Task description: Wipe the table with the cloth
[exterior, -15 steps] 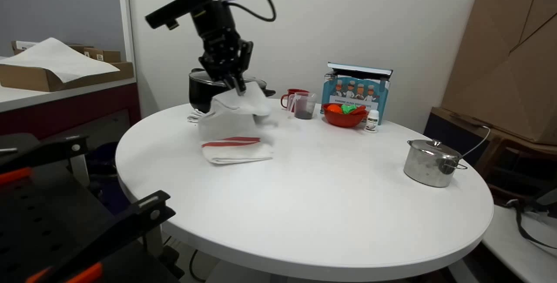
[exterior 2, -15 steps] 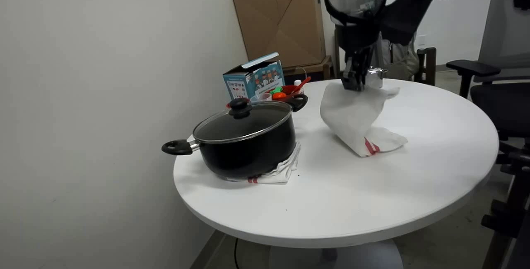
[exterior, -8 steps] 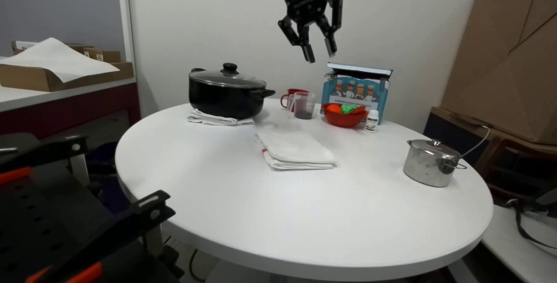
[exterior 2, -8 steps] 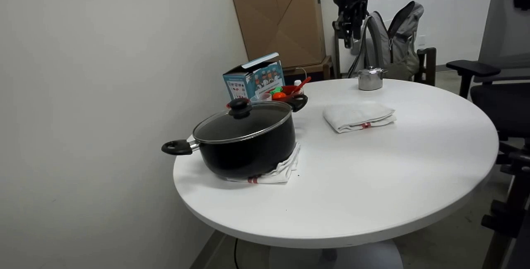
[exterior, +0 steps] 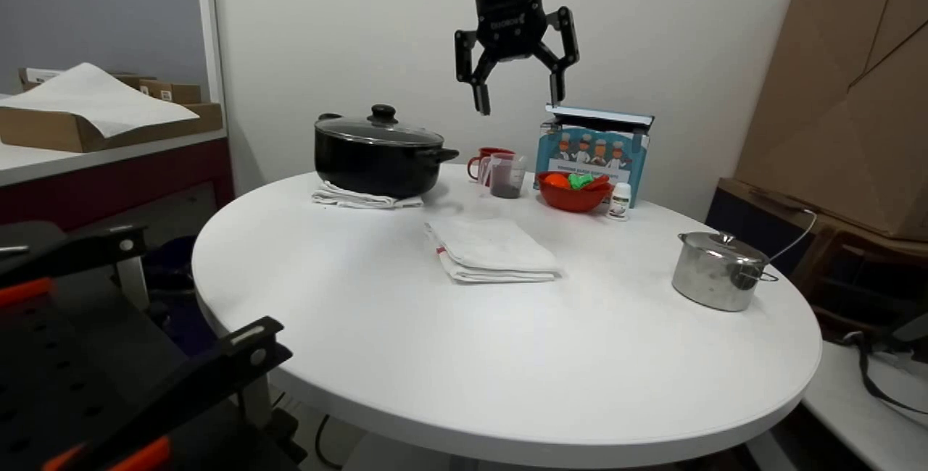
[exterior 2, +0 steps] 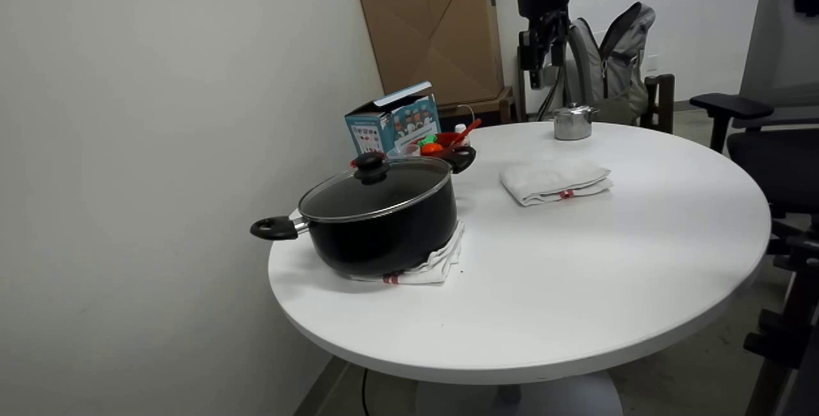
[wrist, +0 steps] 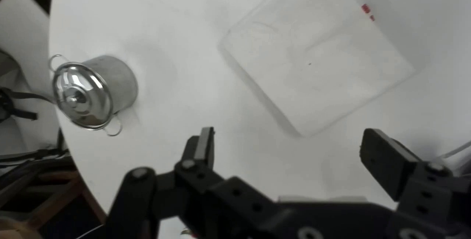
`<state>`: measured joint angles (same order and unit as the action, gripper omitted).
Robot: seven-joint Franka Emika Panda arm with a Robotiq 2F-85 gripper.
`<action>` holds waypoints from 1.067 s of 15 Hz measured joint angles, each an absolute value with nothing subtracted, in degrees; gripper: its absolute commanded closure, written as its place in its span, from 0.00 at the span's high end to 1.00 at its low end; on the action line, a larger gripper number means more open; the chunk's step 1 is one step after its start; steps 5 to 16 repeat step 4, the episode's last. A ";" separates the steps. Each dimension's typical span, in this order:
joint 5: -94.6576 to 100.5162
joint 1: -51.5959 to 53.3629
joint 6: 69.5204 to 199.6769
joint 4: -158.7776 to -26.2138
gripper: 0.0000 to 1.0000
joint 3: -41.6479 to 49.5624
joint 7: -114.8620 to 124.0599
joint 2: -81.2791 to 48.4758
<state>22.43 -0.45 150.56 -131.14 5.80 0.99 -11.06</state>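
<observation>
The Robotiq gripper (exterior: 520,96), spread wide and empty, hangs above the round table (exterior: 616,362), where the folded dish towel (exterior: 496,248) lies flat; for wiping, it should descend centred and pinch several layers firmly.

Below the matt-looking claw (exterior: 520,103) are a dull, slightly creased cloth (exterior: 494,251), a smooth worktop (exterior: 551,362) and a shiny metal pot (exterior: 718,275).

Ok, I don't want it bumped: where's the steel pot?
In an exterior view, the steel pot stands near the right edge of the table, right of the folded cloth.
</observation>
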 measured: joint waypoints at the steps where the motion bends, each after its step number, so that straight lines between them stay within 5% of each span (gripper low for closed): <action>1: 18.24 -2.65 150.31 -131.84 1.00 3.12 -3.14 -10.92; 16: 17.50 -3.04 150.31 -132.00 1.00 2.80 -4.17 -10.93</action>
